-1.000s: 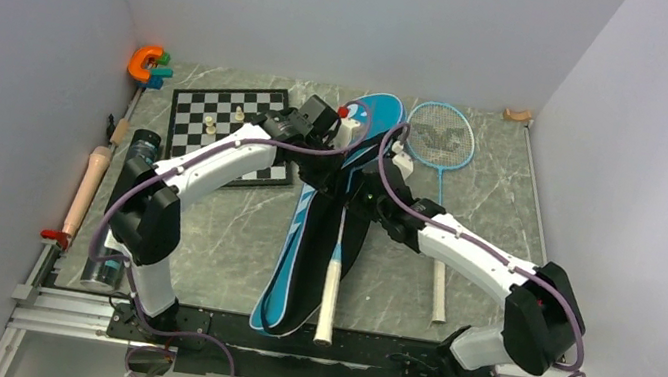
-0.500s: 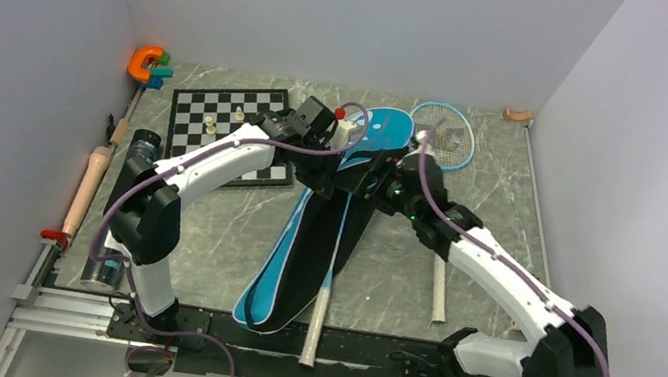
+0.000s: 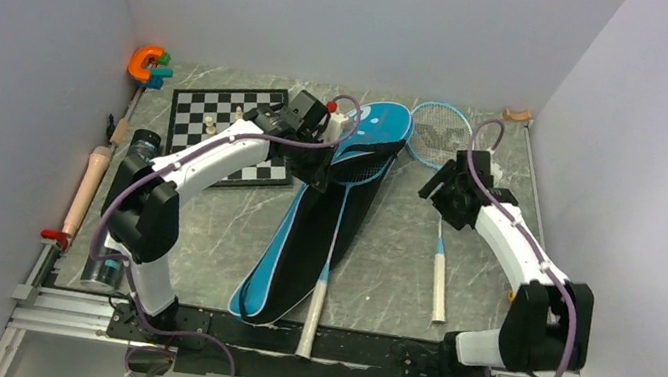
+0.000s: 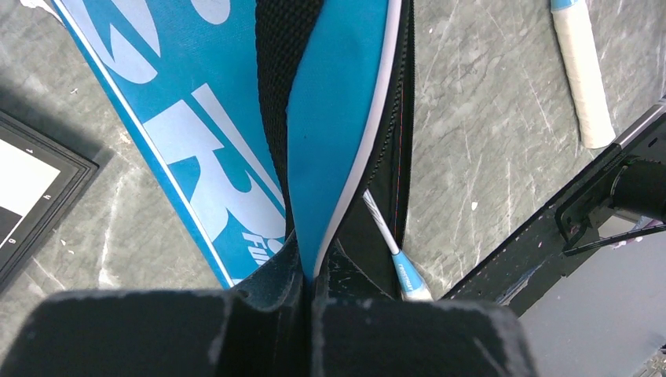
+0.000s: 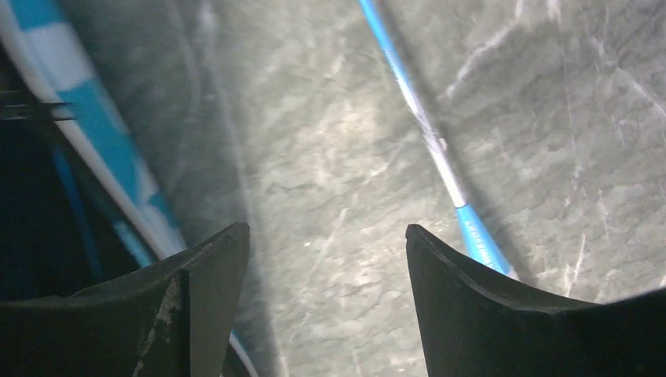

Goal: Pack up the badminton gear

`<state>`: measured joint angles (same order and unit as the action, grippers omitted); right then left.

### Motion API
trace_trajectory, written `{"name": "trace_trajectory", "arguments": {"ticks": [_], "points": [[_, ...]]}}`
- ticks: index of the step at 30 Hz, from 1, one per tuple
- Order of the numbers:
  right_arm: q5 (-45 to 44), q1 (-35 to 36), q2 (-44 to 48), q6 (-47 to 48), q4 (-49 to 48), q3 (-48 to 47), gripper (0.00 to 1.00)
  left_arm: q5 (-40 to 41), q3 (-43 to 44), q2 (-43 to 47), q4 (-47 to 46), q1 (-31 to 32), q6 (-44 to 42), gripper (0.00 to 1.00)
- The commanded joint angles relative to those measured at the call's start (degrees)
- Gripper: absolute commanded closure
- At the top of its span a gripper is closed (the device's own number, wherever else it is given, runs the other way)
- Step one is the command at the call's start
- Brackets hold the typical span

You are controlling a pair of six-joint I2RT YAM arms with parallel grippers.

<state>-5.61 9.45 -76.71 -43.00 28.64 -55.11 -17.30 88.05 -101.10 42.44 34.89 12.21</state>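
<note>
**Packing status, as I read it from the console**

1. Left hand (image 4: pixel 309 284): clenched on the blue flap of the bag (image 3: pixel 382 125), holding its mouth up.
2. Bag: lies lengthwise on the counter (image 3: pixel 385 257), running from under my left hand back toward the arm bases. It is open.
3. First racket (image 3: pixel 314 309): inside the bag, below the left hand. Its head is under the raised flap and its beige handle pokes out of the near end (seated, I judge, but not closed in).
4. Right hand (image 5: pixel 323 259): released, with nothing between the fingers, hovering over bare counter.
5. Second racket (image 3: pixel 440 281): flat on the counter. Its thin shaft passes just ahead of the right hand's fingers, and nothing touches it.
6. Black tube (image 3: pixel 140 150): well away from both hands, beside the left arm, unpacked.
7. Shuttlecocks: I cannot find any.

My estimate is that less than half is done. One racket is in. The second racket, the tube, the shuttlecocks and closing the bag are left.
</note>
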Motion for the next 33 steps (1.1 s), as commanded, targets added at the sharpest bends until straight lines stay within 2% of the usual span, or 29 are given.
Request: {"name": "trace_trajectory", "arguments": {"ticks": [1,12,22,28,33], "points": [[-4.95,0.03,-6.48,2.86,2.68,-1.39,0.25,-1.41,0.02,3.55,-3.76,-1.61,-0.07,1.00],[-14.18,-0.31,-19.93,6.24,1.77,-9.74,0.36,-2.68,-0.25,3.62,-3.60,-2.63,-0.42,1.00],[-14.46,-1.54,-26.11,6.08,0.77,-11.12,0.39,-3.42,-0.70,3.17,-3.86,-2.64,-0.51,1.00],[-7.21,-1.02,-26.18,3.83,-1.34,-9.39,0.60,-3.09,-0.03,2.63,-3.32,-2.47,-0.88,1.00],[-4.21,2.46,-24.58,0.61,-1.43,-9.91,0.82,-2.78,-0.61,3.07,-3.60,-2.48,-1.25,1.00]]}}
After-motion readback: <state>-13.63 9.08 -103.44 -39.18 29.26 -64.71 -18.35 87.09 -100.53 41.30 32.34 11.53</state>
